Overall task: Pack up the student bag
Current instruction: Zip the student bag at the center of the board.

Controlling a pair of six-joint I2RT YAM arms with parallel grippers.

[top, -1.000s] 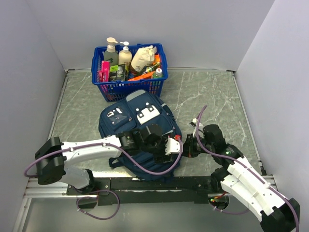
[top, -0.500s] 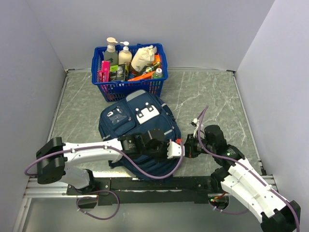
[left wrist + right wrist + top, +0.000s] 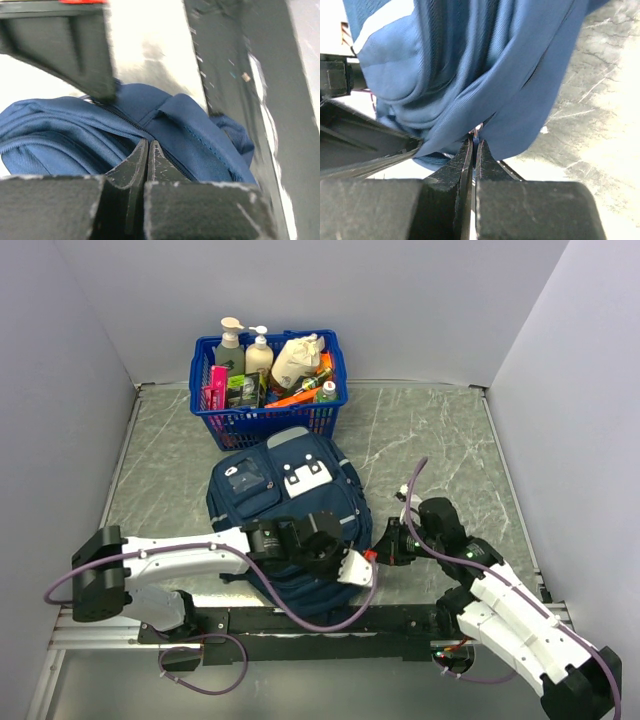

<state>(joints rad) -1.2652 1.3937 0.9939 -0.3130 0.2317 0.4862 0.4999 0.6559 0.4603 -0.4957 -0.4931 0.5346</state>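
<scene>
packing looks barely begun: the large navy blue fabric backpack (image 3: 285, 505) lies mid grey surface (image 3: 430, 440), the blue plastic mesh basket (image 3: 265, 423) at 12 o'clock full, left tool (image 3: 148, 147) clenched at the zip seam on its 5 o'clock edge, right tool (image 3: 474, 142) grasping a zip pull there.

The left arm (image 3: 190, 545) lies low, reaching rightward, and the left gripper (image 3: 362, 560) has its jaws pressed together. The right arm (image 3: 500, 595) stretches forward and left. The right gripper (image 3: 388, 545), just beside the other, pinches a zip pull of the bag (image 3: 470, 60).
</scene>
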